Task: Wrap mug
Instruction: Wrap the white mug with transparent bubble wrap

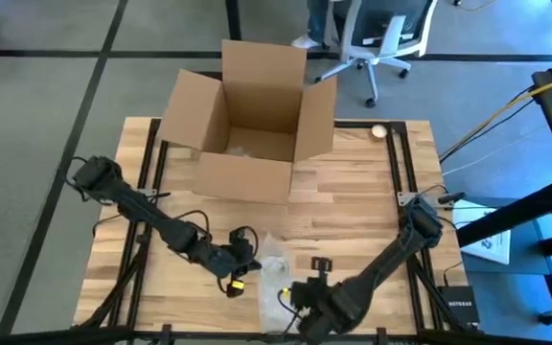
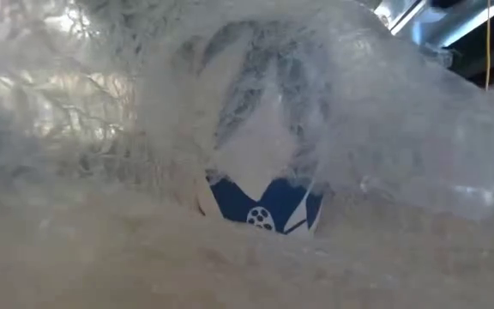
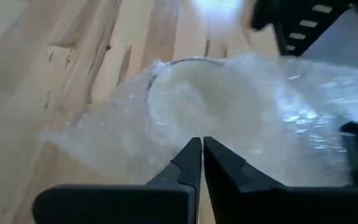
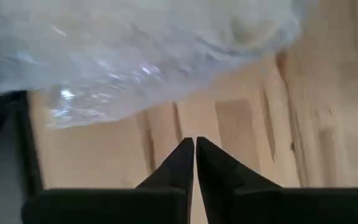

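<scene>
Mug (image 2: 260, 193): we see it right at the table's near edge, blue and white, bundled inside the wrap.
Wrap (image 1: 274, 278): clear bubble sheet lying on the table (image 1: 353, 206) between the two grippers, draped over the mug.
Left gripper (image 1: 245, 251): low at the wrap's left edge; in its wrist view we see the fingers (image 3: 188, 163) pinched together with nothing between them, tips just short of the wrap (image 3: 229, 118).
Right gripper (image 1: 300, 297): down at the wrap's right side near the front edge; its fingers (image 4: 182, 163) are also closed on nothing, the wrap (image 4: 129, 56) lying apart ahead of them.
Box (image 1: 247, 120): open cardboard, flaps up, at the far side.
Chair (image 1: 377, 43): beyond the table, we spot it on the floor.
</scene>
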`<act>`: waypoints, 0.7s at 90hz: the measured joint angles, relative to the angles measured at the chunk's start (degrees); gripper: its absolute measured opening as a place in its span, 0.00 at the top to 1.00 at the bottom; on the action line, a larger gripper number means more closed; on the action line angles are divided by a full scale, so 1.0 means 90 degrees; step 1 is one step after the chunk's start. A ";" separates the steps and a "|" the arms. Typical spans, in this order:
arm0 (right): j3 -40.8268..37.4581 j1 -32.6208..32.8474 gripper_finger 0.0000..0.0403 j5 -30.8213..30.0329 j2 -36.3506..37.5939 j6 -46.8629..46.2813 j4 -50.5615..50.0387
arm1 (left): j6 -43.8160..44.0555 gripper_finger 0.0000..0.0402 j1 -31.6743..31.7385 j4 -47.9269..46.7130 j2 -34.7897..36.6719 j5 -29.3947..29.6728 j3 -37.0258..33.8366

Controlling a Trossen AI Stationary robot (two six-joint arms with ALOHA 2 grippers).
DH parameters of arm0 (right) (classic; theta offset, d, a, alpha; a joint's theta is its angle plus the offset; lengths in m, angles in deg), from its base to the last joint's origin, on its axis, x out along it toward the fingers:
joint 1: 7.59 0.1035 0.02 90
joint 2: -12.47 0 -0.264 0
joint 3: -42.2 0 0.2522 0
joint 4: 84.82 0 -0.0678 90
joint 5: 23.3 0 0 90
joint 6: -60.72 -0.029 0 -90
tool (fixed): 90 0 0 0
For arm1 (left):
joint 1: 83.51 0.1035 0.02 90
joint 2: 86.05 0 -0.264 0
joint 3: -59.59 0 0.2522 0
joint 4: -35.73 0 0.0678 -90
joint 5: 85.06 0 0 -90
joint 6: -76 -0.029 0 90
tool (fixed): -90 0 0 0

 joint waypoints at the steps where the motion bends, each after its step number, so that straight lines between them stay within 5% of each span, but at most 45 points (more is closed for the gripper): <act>1: -0.0049 0.0015 0.99 -0.0035 0.0006 -0.0078 0.0032 | 0.0033 1.00 -0.0023 -0.0069 0.0025 0.0013 0.0020; 23: -0.1138 -0.0352 1.00 -0.0108 0.0006 -0.0049 0.2146 | 0.1212 1.00 -0.0431 -0.1552 -0.0023 0.0325 -0.0140; 63: -0.1448 -0.1040 1.00 0.0454 0.0006 0.2197 0.2450 | 0.0966 1.00 -0.0339 0.1458 -0.1335 0.0617 -0.0466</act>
